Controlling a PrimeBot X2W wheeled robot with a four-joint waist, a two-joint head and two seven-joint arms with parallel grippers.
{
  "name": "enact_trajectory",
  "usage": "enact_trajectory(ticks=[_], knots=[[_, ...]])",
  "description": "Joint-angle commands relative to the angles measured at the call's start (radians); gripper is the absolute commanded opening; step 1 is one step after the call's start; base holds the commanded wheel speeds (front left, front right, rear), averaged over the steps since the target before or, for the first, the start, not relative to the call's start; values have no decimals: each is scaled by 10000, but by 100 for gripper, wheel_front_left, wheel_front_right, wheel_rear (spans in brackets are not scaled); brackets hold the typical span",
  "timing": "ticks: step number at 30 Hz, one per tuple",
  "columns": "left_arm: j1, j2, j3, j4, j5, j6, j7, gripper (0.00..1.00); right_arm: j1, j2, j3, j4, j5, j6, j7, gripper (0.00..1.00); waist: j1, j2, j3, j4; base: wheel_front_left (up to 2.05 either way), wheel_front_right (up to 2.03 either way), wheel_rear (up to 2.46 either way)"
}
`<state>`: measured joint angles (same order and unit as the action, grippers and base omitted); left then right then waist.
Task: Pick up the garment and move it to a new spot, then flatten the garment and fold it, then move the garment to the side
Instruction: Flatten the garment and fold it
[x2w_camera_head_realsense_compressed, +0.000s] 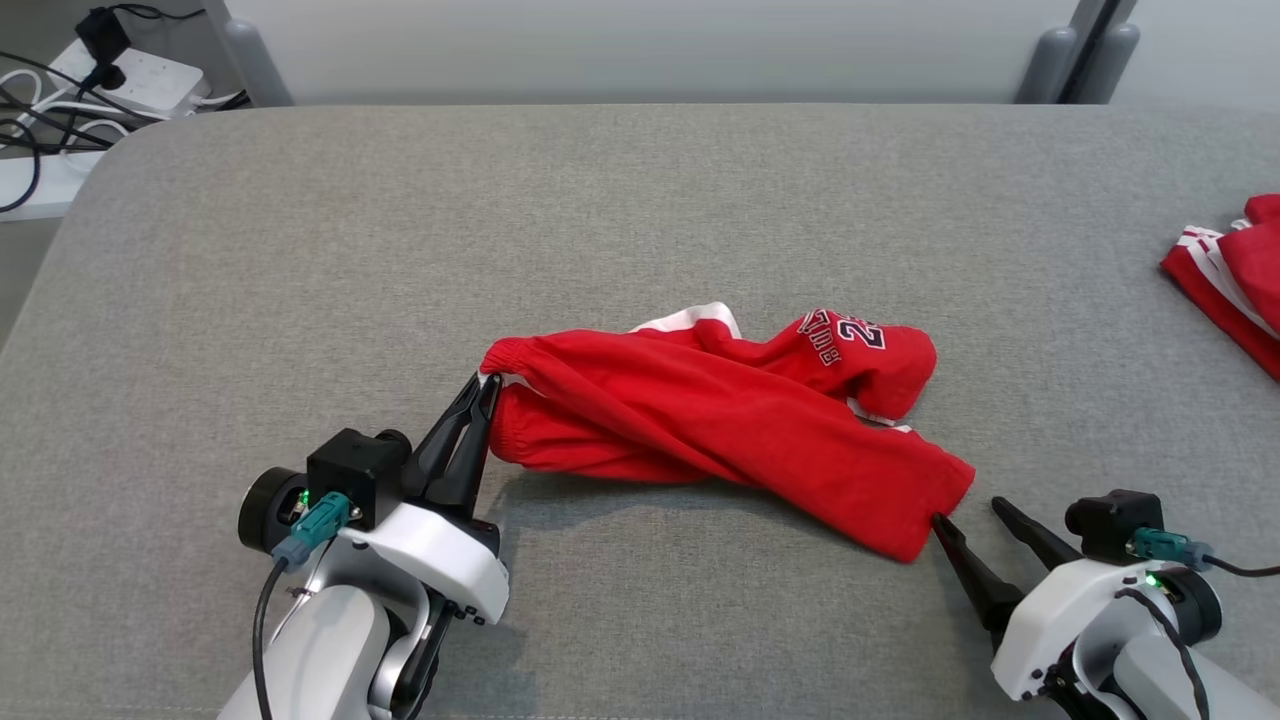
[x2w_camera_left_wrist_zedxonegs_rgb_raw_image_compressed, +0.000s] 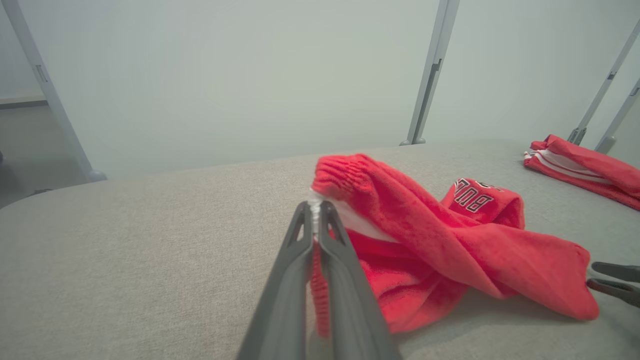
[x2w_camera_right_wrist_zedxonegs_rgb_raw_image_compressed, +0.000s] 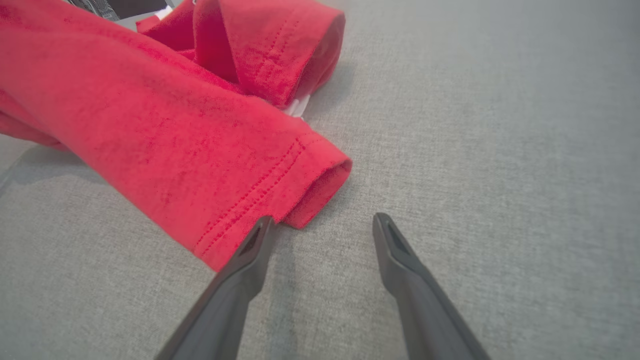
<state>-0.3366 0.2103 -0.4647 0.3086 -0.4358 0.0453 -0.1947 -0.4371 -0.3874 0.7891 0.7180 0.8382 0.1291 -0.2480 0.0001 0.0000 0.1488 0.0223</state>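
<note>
The garment (x2w_camera_head_realsense_compressed: 720, 420), red shorts with white trim and dark lettering, lies twisted across the middle of the grey table (x2w_camera_head_realsense_compressed: 640, 220). My left gripper (x2w_camera_head_realsense_compressed: 487, 385) is shut on its elastic waistband at the left end; the left wrist view shows the pinched band between my closed fingers (x2w_camera_left_wrist_zedxonegs_rgb_raw_image_compressed: 315, 210) and the bunched garment (x2w_camera_left_wrist_zedxonegs_rgb_raw_image_compressed: 450, 250) beyond. My right gripper (x2w_camera_head_realsense_compressed: 968, 512) stands open at the hem of the right leg. In the right wrist view one fingertip (x2w_camera_right_wrist_zedxonegs_rgb_raw_image_compressed: 264, 222) touches the hem of the garment (x2w_camera_right_wrist_zedxonegs_rgb_raw_image_compressed: 175, 145), and nothing lies between the jaws.
A second red garment with white stripes (x2w_camera_head_realsense_compressed: 1235, 280) lies folded at the table's right edge, also in the left wrist view (x2w_camera_left_wrist_zedxonegs_rgb_raw_image_compressed: 582, 165). White power strips and cables (x2w_camera_head_realsense_compressed: 90, 90) sit on the floor past the far left corner. Grey upright posts (x2w_camera_head_realsense_compressed: 1095, 50) stand behind the table.
</note>
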Motion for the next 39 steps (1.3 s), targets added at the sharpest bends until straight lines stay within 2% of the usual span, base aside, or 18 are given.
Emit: enact_trajectory(ticks=[1,6,12,13,14,15,16,22,26,27,29,30,35,36,39], knots=[[-334,219,391,-261,20,80,-76,0,103,-172,102,-257,-12,16,-136,100,-1,0,-13,58,0,0,0],[-249,250,312,-329,4,81,-61,0,101,11,367,-404,167,16,-136,100,-1,0,-86,243,0,0,0],[-193,190,152,-393,-3,54,-73,0,-190,345,978,45,763,16,42,100,-1,0,-123,383,0,0,0],[-197,183,132,-401,-5,49,-77,0,-277,407,1099,110,867,16,84,93,-1,0,-116,396,0,0,0],[-203,176,111,-409,-6,40,-83,0,-380,456,1231,177,936,16,98,47,-1,0,-109,407,0,0,0],[-209,170,88,-415,-5,30,-90,0,-481,507,1350,236,1002,16,89,36,-1,0,-107,418,0,0,0],[-214,164,64,-420,-3,21,-95,0,-583,542,1493,277,1033,16,74,0,-1,0,-102,432,0,0,0],[-172,229,137,-628,-70,39,-212,0,-1073,354,1560,46,1044,16,-112,0,-1,0,-230,438,0,0,0],[45,341,356,-1152,-222,105,-322,0,-1043,-124,415,-998,523,16,-132,0,-1,0,-498,279,0,0,0],[45,341,356,-1152,-222,105,-322,0,-1043,-124,415,-998,523,16,-132,0,-1,0,-498,279,0,0,0],[281,461,507,-1854,-383,115,-351,0,-635,-521,-757,-2089,-120,16,-134,0,-1,0,-708,108,0,0,0],[281,461,507,-1854,-383,115,-351,0,-635,-521,-757,-2089,-120,16,-134,0,-1,0,-708,108,0,0,0],[717,692,714,-3635,-673,280,-7,0,408,-1175,-2697,-3984,-1165,16,-135,0,-1,0,-1026,-159,0,0,0],[896,779,715,-4456,-860,366,440,0,951,-1407,-3336,-4685,-1317,16,62,0,-1,0,-1117,-204,0,0,0],[1141,991,509,-5515,-1161,400,1445,0,1749,-1615,-4338,-5929,-1520,16,1127,0,-1,0,-1189,-265,0,0,0]])
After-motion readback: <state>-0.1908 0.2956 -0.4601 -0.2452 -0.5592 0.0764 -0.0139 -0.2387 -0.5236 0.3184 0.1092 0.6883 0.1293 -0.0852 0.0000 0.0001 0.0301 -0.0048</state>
